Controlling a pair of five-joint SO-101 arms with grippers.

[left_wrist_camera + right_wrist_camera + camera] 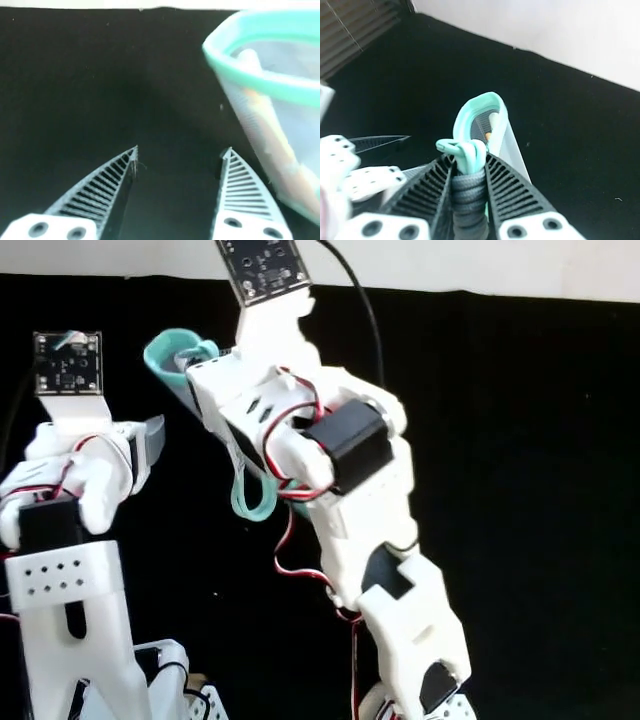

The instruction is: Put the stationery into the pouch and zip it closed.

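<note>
The pouch is held pinched at its teal end by the right pincer, while the left pincer is spread wide just beside it.

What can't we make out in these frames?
- Pouch contents: left wrist view, blurred through its wall; only pale and orange shapes.
- Pouch body: high view, mostly hidden behind the right arm.
- Zipper: right wrist view, right gripper fingers cover where the teal loop attaches.
</note>
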